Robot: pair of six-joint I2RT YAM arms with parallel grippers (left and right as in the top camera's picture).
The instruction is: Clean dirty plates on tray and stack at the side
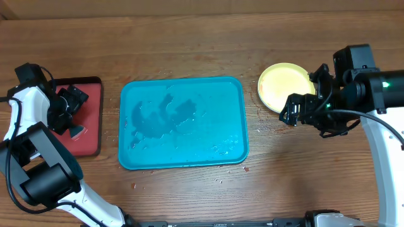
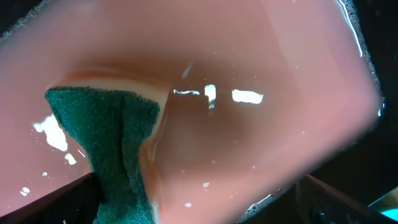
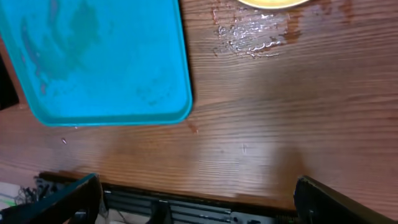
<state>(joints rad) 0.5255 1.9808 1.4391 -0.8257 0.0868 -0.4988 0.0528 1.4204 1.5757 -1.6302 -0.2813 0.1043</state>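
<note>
On the table (image 1: 189, 195), in the middle, lies one large teal tray (image 1: 183, 123). Its floor is wet, with darker patches of water on the left half. At the right of it, near its far right corner but not touching it, one yellow-green plate (image 1: 282, 86) stands on the wood. Only this one plate can be counted from above; whether other plates lie under it, the views do not tell. In the right wrist view only the edge of the plate shows at the top, and one small puddle (image 3: 255, 34) lies on the table just in front of it, with reddish marks around.

One right claw (image 1: 291, 113) hangs just beside the near edge of the plate, to the right of the teal tray. Its two fingers (image 3: 68, 199) stand wide apart and hold nothing; under them is bare wood.

At the left end of the table is one smaller red tray (image 1: 88, 135) with a black rim, well apart from the teal one. One left claw (image 1: 71, 104) is low over it, its jaws also wide apart and empty. One sponge (image 2: 112, 137) with a green scrubbing side lies on the wet red floor, in front of the left finger, not gripped.
</note>
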